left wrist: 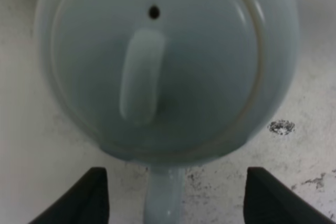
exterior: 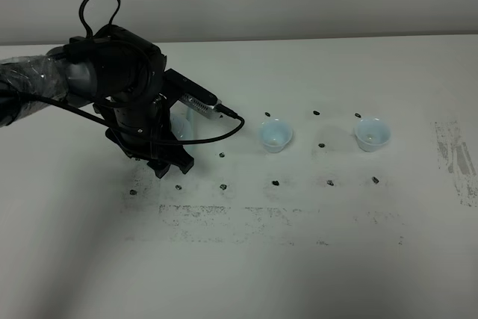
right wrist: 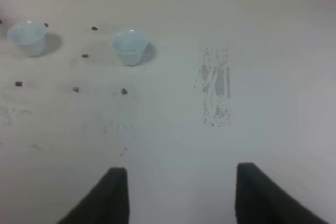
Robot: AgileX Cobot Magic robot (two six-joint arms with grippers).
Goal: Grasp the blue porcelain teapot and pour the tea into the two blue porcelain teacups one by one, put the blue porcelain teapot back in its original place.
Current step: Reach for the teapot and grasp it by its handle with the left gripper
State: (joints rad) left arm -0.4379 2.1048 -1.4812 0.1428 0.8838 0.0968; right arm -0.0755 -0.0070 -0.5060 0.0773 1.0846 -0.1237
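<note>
The blue porcelain teapot fills the left wrist view from above, lid on, standing on the white table. Its handle runs down between the two black fingers of my left gripper, which is open and touches nothing. From the high camera the left arm covers most of the teapot, with the left gripper low over the table. The two blue porcelain teacups stand upright to the right, also seen by the right wrist camera. My right gripper hangs open and empty. No tea shows.
Small dark marks dot the white table around the cups. A scuffed grey patch lies near the right edge. A black cable loops from the left arm's camera.
</note>
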